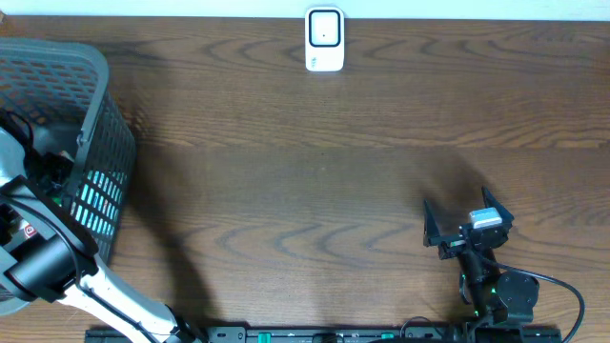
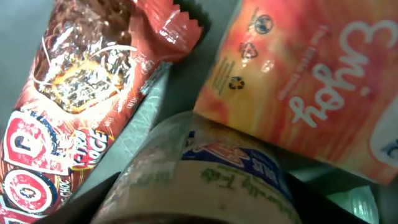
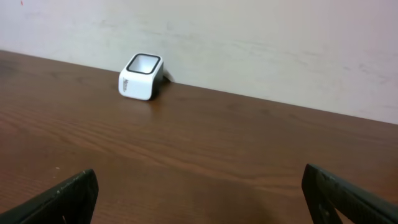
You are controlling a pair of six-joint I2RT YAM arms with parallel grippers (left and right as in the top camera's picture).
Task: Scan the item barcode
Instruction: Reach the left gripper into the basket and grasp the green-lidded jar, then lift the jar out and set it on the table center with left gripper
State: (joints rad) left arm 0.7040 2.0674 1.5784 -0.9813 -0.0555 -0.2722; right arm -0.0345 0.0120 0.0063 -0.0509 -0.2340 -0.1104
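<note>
1. Step in hand: picking an item out of the basket (image 1: 95, 124), which stands at the left edge of the surface (image 1: 305, 191). The left gripper (image 2: 205, 208) is down inside it, over a round tub (image 2: 205, 180) – by my reading, the item to be scanned.
2. Left gripper: only dark edges of its fingers show either side of the tub. I cannot tell whether they are spread or pinching it.
3. Right gripper (image 1: 465, 217): spread wide and holding nothing, near the right end of the near edge.
4. Scanner (image 1: 324, 38): a small white unit at the middle of the far edge, well apart from the basket.
5. Next move, as I judge it: a firm hold on the tub, a lift clear of the basket wall, then carriage to the scanner with the barcode turned to its window. No barcode shows on the tub.
6. In the way: a red snack packet (image 2: 74, 112) and an orange packet (image 2: 305, 87) lie just beside the tub – either could be caught or dragged along.
</note>
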